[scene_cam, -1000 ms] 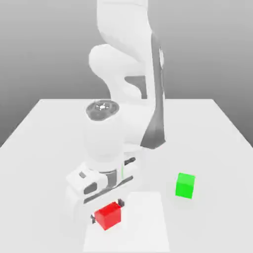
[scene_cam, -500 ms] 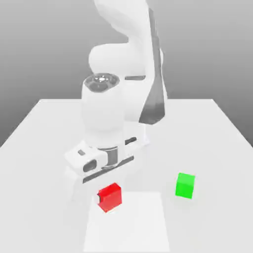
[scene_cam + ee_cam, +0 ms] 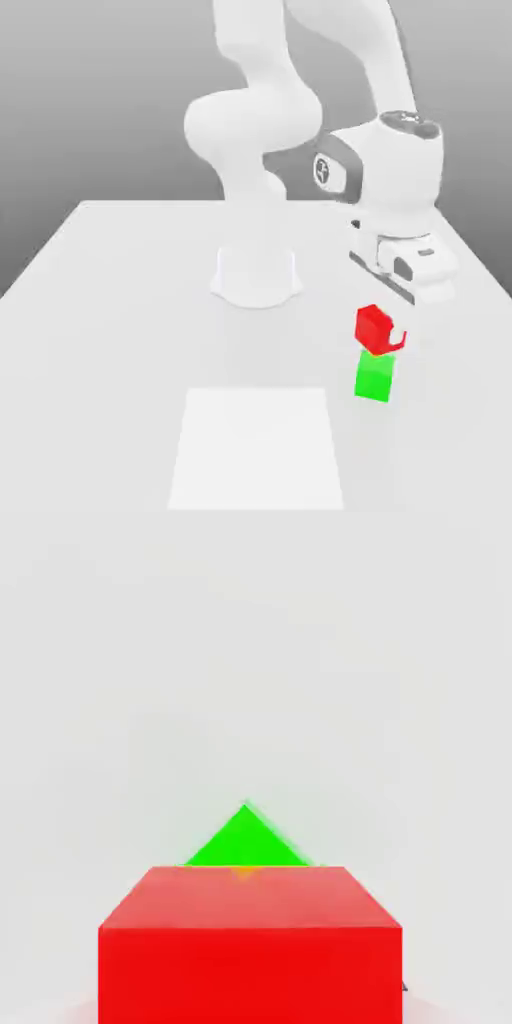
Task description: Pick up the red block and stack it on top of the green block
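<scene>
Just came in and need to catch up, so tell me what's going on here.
A robot arm holds the red block in its gripper, just above the green block. It looks to be about to stack red on green. The red one is turned at an angle to the green one, and I can't tell whether they touch.

Bright red is shown on one block, with a paler red seen on one face. Bright green is worn by the other block. The arm is coloured white with dark grey patches, and the surface is coloured plain pale grey.
</scene>
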{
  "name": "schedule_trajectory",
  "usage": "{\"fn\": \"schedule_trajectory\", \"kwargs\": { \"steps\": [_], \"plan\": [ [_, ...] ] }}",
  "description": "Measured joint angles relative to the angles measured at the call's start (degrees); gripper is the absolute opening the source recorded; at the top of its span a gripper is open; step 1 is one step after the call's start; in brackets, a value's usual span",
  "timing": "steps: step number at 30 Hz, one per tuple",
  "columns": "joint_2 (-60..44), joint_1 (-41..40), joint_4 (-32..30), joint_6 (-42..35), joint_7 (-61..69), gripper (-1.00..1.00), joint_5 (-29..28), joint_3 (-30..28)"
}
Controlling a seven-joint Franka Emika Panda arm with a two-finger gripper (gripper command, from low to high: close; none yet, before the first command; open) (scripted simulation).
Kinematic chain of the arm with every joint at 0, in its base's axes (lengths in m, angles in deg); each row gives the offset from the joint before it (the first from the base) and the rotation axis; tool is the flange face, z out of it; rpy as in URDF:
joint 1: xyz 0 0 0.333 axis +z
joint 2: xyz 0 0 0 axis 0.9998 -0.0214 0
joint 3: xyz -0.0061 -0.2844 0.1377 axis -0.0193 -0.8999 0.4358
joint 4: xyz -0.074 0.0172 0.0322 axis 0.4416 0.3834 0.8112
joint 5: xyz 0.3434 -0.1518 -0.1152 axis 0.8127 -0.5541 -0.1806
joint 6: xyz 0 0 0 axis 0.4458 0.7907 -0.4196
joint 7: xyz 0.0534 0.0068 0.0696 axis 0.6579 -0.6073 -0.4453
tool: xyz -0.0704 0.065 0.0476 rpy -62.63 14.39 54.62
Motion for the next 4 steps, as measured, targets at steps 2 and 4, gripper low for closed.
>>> {"fn": "schedule_trajectory", "kwargs": {
  "steps": [2, 4],
  "plan": [
    [-1.79, 0.3, 0.04, 1.74, 0.06, 1.0, 0.02, 0.02],
    [-1.79, 0.56, 0.04, 1.74, 0.06, 1.0, 0.02, 0.02]
  ]
}}
